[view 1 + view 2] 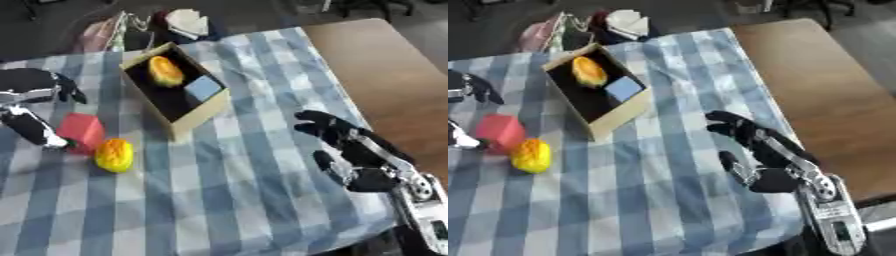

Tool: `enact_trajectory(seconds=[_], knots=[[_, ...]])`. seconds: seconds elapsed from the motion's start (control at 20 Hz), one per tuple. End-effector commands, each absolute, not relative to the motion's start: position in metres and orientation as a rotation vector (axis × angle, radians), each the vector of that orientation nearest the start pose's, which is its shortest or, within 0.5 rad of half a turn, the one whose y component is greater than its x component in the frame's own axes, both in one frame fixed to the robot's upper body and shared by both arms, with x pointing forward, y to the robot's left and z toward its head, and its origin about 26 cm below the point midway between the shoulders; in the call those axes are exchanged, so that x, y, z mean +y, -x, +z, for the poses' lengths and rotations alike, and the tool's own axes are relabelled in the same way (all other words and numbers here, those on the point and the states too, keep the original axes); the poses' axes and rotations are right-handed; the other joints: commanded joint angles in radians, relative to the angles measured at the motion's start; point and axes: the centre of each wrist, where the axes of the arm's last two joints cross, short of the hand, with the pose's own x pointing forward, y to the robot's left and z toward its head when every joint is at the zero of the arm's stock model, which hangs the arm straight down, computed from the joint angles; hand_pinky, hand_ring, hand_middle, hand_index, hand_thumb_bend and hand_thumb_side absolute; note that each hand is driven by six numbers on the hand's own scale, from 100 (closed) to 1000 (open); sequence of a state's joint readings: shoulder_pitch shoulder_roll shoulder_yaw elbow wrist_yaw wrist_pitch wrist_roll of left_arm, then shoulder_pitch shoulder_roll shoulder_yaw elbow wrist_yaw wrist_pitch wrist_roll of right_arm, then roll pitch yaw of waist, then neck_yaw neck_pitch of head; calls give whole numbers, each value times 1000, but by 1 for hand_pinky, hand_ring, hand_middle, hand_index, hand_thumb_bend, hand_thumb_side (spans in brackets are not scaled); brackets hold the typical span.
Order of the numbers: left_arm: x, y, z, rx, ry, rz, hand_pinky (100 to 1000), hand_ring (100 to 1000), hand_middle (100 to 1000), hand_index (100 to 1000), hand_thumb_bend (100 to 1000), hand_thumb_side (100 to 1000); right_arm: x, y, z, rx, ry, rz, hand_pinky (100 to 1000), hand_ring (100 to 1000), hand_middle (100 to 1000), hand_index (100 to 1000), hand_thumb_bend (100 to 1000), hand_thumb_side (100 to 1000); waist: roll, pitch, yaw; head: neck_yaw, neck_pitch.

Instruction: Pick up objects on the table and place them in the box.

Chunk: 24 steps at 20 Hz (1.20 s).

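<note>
Here we see a blue-and-white checked cloth [245, 200] covering the desk [385, 75], with an open cardboard box [203, 114] toward the far left part, holding a yellow-orange object [165, 71] and a pale blue block [203, 88]. Near the left edge a red block [81, 131] lies touching a yellow object [115, 155]. Our left robot hand [35, 127] reaches in at that edge, one finger against the red block, fingers apart. Our right robot hand [754, 150] rests near the right edge of the cloth, fingers spread and holding nothing.
</note>
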<state>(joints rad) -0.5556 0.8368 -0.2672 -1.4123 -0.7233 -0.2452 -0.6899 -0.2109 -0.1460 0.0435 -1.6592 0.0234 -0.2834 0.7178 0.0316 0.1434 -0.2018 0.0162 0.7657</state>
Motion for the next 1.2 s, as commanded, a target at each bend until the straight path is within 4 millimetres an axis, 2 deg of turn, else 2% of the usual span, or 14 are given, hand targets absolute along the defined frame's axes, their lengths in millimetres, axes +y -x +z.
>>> enact_trajectory(seconds=[0.05, 0.55, 0.85, 0.95, 1.05, 1.2], knots=[[368, -382, 207, -965, -820, -1884, 768, 742, 741, 836, 555, 319, -243, -325, 84, -1963, -367, 1007, 1000, 931, 961, 1000, 100, 359, 11, -14, 1, 1, 4], [368, -396, 183, -1008, -908, -1797, 763, 739, 738, 829, 491, 219, -242, -325, 85, -1965, -371, 1006, 1000, 931, 961, 1000, 100, 356, 7, -12, -2, 0, 4], [370, -400, 165, -1016, -880, -1800, 728, 658, 641, 766, 460, 184, -242, -326, 85, -1966, -370, 1006, 1000, 931, 961, 1000, 100, 355, 7, -10, -4, 0, 4], [370, -400, 166, -1030, -884, -1796, 684, 590, 567, 711, 428, 118, -242, -326, 85, -1967, -370, 1005, 1000, 931, 961, 1000, 100, 356, 7, -10, -4, -2, 4], [368, -399, 172, -1077, -902, -1780, 648, 526, 496, 657, 393, 113, -242, -326, 85, -1967, -367, 1003, 1000, 931, 961, 1000, 100, 356, 7, -10, -3, -5, 4], [360, -396, 189, -1167, -942, -1768, 638, 506, 473, 635, 375, 112, -243, -325, 85, -1966, -365, 1002, 1000, 931, 961, 1000, 100, 354, 8, -11, -2, -8, 4]])
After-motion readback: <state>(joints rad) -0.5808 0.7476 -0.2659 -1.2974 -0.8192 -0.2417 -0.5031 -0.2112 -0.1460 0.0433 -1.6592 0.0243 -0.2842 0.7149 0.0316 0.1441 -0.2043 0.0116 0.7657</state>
